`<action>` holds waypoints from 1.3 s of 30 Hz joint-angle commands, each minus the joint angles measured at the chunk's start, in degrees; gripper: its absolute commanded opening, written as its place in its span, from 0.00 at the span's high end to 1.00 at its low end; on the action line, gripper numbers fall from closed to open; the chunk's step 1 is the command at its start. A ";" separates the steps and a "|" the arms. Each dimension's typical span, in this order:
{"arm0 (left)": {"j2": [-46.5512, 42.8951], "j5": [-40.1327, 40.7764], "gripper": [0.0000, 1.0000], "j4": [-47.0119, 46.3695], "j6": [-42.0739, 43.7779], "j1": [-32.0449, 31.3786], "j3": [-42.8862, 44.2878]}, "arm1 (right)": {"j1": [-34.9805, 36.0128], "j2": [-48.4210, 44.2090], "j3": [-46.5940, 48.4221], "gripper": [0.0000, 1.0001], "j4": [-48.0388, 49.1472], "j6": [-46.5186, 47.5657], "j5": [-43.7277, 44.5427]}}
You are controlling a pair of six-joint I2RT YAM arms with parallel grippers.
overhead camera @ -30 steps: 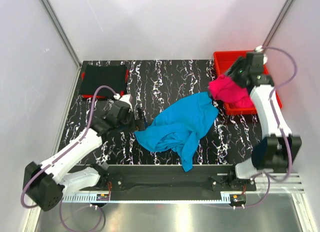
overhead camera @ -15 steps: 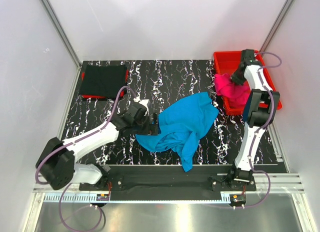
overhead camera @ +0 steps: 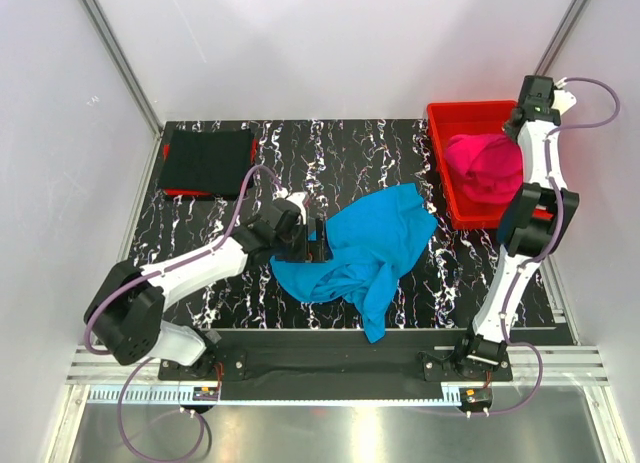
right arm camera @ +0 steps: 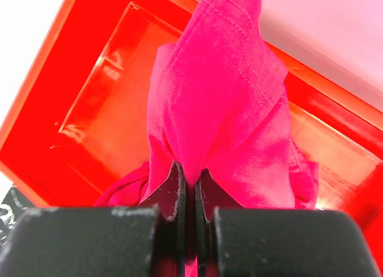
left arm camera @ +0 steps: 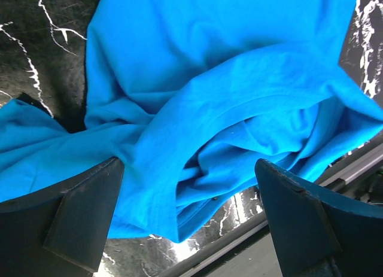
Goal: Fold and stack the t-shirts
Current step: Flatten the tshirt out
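blue tee [left arm camera: 227, 97] cropped at edges; sleeves prob hidden.

My cell from above: a black marbled tabletop [overhead camera: 330, 148] boxed in by pale walls.

Behind the tabletop I see a plain white back wall [overhead camera: 330, 43], evenly and softly lit. Pale side panels [overhead camera: 50, 163] close in the tabletop on its left and right. A slanted aluminium post [overhead camera: 115, 53] rises from each far corner of the tabletop, where the panels meet the back wall. White veins run across the black surface. Along the tabletop's near edge lies a dark mounting plate [overhead camera: 330, 348], and nearer still a brushed metal sheet [overhead camera: 350, 433] catches a dull glare.
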State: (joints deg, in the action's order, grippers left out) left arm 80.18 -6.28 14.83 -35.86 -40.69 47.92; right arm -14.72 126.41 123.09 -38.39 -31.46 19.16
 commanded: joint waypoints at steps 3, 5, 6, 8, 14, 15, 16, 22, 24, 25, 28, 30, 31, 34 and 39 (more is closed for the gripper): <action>-3.98 3.19 0.03 -0.34 -0.63 -2.11 2.87 | 0.83 5.23 4.42 0.93 0.01 0.88 4.22; -5.03 4.69 0.03 2.20 -0.18 -2.20 3.58 | 0.83 7.61 11.60 0.81 -4.47 1.14 6.75; -5.47 5.48 0.03 3.09 0.26 -2.20 4.37 | 0.83 8.67 14.08 0.73 -7.37 0.97 7.99; -7.22 8.56 0.03 4.76 0.61 -2.20 4.90 | 0.83 10.00 18.76 0.54 -14.50 1.05 9.31; -10.66 14.55 0.03 10.13 1.93 -2.20 4.91 | 2.23 -2.99 5.72 0.19 -16.10 2.63 1.43; -10.83 13.85 0.04 9.96 2.02 -2.12 4.20 | 4.15 -7.62 2.80 0.19 -14.80 3.16 0.02; -11.10 13.41 0.05 9.87 1.84 -2.12 2.98 | 5.48 -10.02 -0.27 0.18 -14.00 3.60 -1.22; -12.07 8.66 0.12 9.43 0.44 -2.90 -0.72 | 21.71 -26.19 -24.26 0.23 -10.75 3.69 -11.85; -12.16 7.00 0.13 8.12 -0.53 -3.26 -3.26 | 25.69 -32.94 -36.30 0.27 -7.25 2.47 -13.88; -12.15 6.64 0.14 7.59 -1.05 -3.26 -4.40 | 27.88 -34.98 -43.56 0.28 -6.27 2.37 -14.93; -11.89 3.57 0.15 3.20 -3.69 -3.87 -9.24 | 34.39 -41.67 -55.35 0.33 -3.89 1.84 -18.97; -11.37 1.81 0.16 -1.19 -5.54 -4.57 -11.79 | 39.58 -46.05 -59.70 0.34 -3.97 0.54 -20.30; -10.84 1.71 0.16 -2.34 -5.89 -5.01 -12.15 | 41.07 -47.47 -63.55 0.34 -3.80 0.00 -20.47; -5.68 2.15 0.12 -3.06 -5.89 -6.68 -10.22 | 46.09 -52.74 -70.15 0.32 -3.27 -4.47 -21.01; 0.06 3.38 0.19 -3.31 -6.94 -8.88 -8.72 | 51.27 -58.72 -78.34 0.30 0.49 -11.85 -21.35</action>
State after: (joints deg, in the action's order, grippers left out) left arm 78.11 -2.81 15.46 -41.28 -48.66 36.95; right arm 34.44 71.05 47.53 -42.68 -37.01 -1.19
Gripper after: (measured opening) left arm 0.833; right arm 0.695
